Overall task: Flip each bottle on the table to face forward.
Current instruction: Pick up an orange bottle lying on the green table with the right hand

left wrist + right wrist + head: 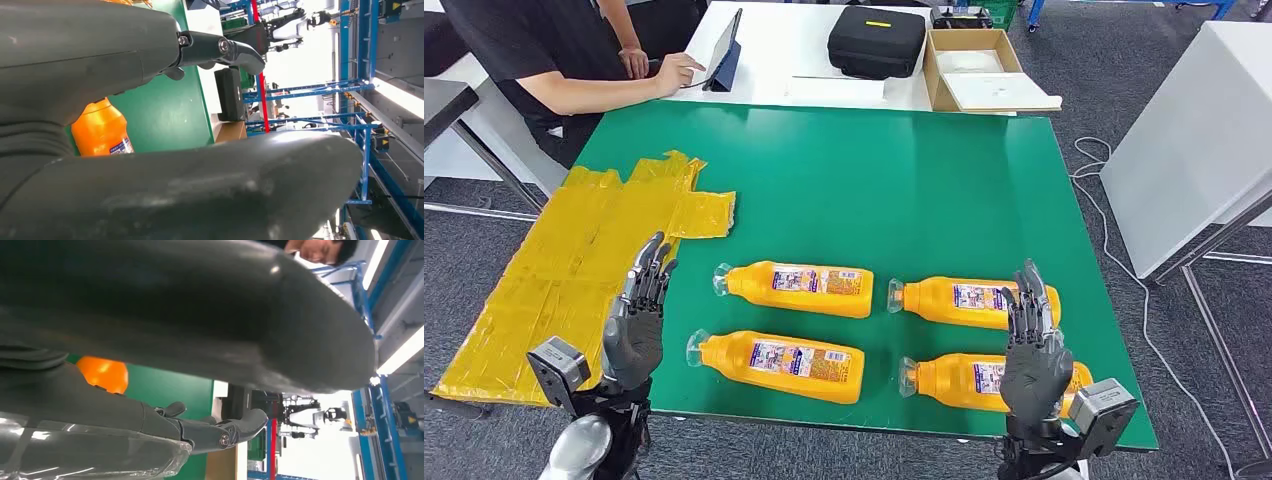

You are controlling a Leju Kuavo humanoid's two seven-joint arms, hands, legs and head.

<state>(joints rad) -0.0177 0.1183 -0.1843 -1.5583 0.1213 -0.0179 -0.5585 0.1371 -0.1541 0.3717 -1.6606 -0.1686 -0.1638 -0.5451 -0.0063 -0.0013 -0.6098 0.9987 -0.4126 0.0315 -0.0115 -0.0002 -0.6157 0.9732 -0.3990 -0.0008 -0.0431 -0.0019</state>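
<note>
Hovering with spread fingers, holding nothing: left hand (636,320) left of the four bottles, right hand (1034,350) over the near right bottle (984,380). Better to grip mid-body, then roll slowly, labels forward.

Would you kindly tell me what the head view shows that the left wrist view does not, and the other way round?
Head view alone: four orange bottles lying on their sides, e.g. the near-left bottle, the yellow sheet, a person's hand at a tablet, the cardboard box, and the right hand.

Left wrist view alone: blue framing and a red post beyond the table.

Both: the green table, the black case, an orange bottle, and the left hand, fingers apart, holding nothing.
</note>
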